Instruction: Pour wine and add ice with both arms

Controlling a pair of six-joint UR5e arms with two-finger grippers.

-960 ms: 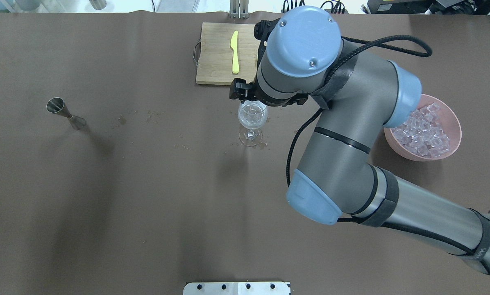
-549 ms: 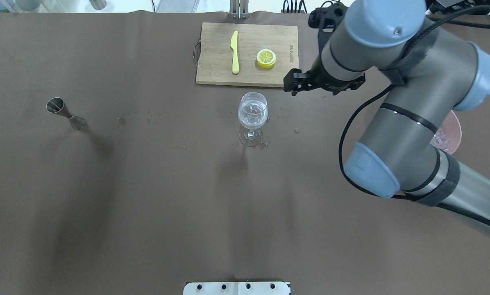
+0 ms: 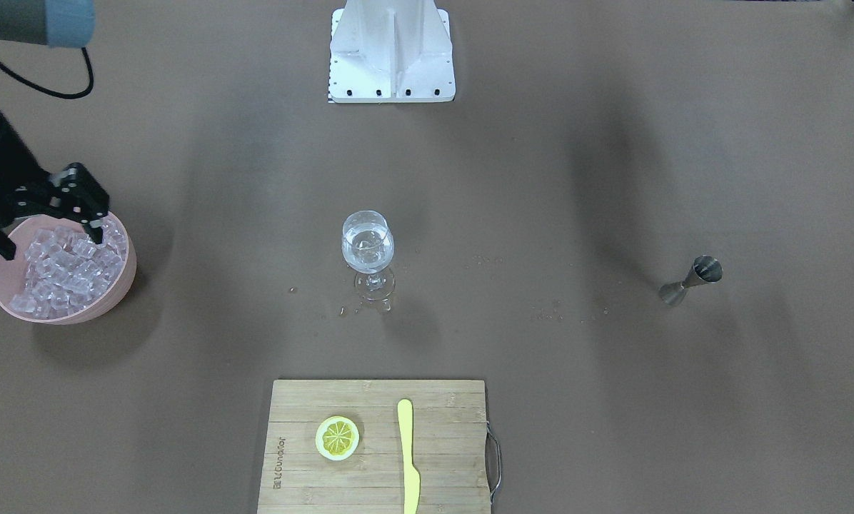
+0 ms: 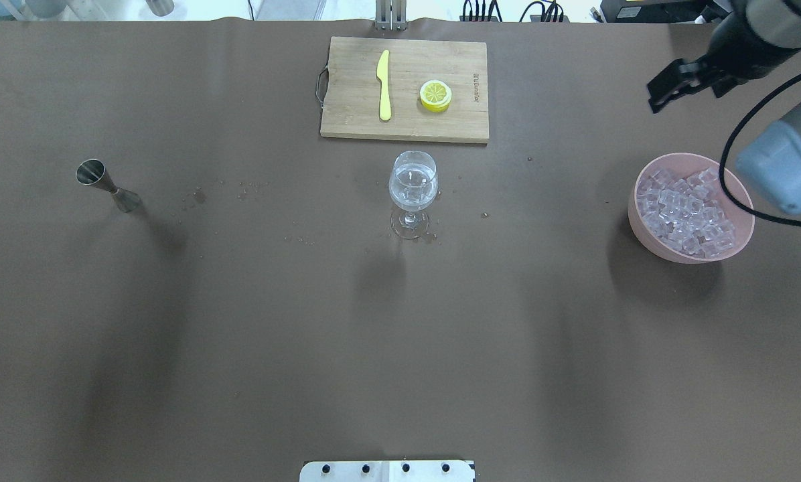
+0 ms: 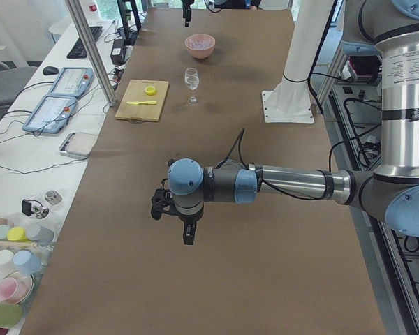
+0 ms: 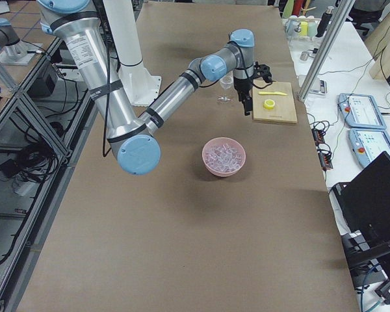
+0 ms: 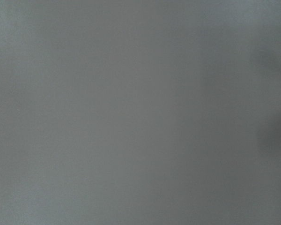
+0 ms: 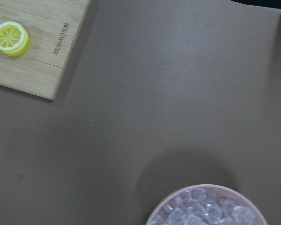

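A stemmed glass stands upright mid-table with a few ice cubes in its bowl. I cannot tell the colourless wine apart from them. More ice fills a pink bowl at the right. My right gripper hangs open and empty above the bowl's far rim. My left gripper shows only in the exterior left view, high over bare table far from the glass. It is empty; I cannot tell whether it is open or closed.
A steel jigger stands at the left. A wooden board behind the glass carries a yellow knife and a lemon slice. Droplets lie around the glass foot. The white pedestal is at the robot's edge.
The right arm has swung from over the glass to the right, past the board, and is now at the pink bowl. The glass and jigger have not moved.
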